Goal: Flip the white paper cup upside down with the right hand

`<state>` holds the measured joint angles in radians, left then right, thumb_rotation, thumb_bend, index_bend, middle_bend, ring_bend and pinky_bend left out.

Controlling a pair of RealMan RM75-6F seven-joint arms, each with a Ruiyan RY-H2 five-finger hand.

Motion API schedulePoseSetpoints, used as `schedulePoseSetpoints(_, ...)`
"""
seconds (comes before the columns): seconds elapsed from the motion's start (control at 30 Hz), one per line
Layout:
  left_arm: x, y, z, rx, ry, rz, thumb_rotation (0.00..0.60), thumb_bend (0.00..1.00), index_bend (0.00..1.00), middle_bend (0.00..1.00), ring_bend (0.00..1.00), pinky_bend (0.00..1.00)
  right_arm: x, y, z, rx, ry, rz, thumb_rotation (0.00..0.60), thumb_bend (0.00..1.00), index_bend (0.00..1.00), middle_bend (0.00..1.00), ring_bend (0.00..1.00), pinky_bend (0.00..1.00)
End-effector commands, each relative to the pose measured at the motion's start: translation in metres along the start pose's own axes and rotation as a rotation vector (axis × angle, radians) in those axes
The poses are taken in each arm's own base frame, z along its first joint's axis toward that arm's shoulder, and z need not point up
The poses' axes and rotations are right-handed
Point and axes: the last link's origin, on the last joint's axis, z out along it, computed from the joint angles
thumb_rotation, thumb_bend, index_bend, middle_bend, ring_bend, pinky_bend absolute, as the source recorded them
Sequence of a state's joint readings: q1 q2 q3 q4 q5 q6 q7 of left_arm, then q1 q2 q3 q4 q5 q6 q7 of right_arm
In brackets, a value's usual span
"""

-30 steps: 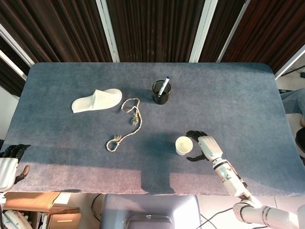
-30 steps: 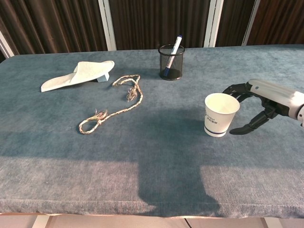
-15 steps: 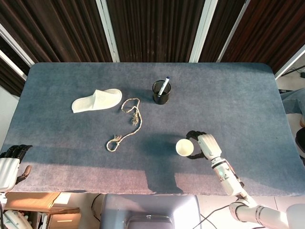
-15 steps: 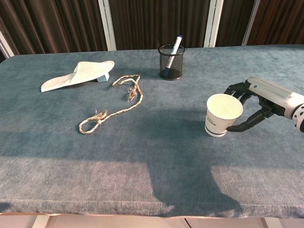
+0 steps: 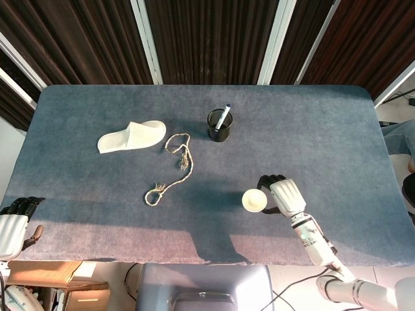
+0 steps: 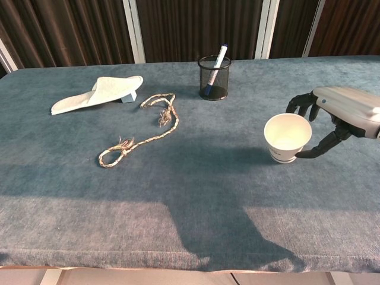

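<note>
The white paper cup is lifted off the blue table and tilted, its open mouth turned toward the front left. My right hand grips it from the right, fingers around its back and thumb under its near side. My left hand hangs over the table's front left corner, holding nothing, fingers curled; only the head view shows it.
A black mesh pen holder with a pen stands behind the cup. A knotted rope lies at centre left, a white slipper further left. The table's front edge is near.
My right hand closed around the cup, lifted it off the table and tipped its mouth forward. The left hand stayed put.
</note>
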<state>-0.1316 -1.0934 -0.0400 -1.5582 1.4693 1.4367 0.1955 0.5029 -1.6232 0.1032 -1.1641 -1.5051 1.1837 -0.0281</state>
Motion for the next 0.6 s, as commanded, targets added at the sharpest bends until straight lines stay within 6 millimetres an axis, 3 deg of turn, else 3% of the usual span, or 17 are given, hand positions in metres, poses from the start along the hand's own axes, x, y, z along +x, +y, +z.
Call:
schedulePoseSetpoints(0.03, 0.000, 0.000, 0.000, -0.001, -0.003, 0.001, 0.600, 0.33, 0.25, 0.24, 0.21, 0.43, 0.026, -0.009, -0.007, 0.024, 0.075, -0.474, 0.600, 0.16, 0.64, 0.47, 0.42, 0.51)
schedulePoseSetpoints(0.23, -0.001, 0.001, 0.000, -0.004, -0.007, 0.004, 0.600, 0.33, 0.25, 0.24, 0.21, 0.43, 0.037, -0.025, -0.012, 0.000, 0.028, -0.755, 0.600, 0.16, 0.64, 0.47, 0.43, 0.52)
schedulePoseSetpoints(0.6, -0.001, 0.002, -0.001, -0.005, -0.012, 0.010, 0.600, 0.33, 0.25, 0.24, 0.21, 0.43, 0.021, -0.036, -0.009, -0.063, -0.227, -0.884, 0.600, 0.16, 0.62, 0.47, 0.42, 0.52)
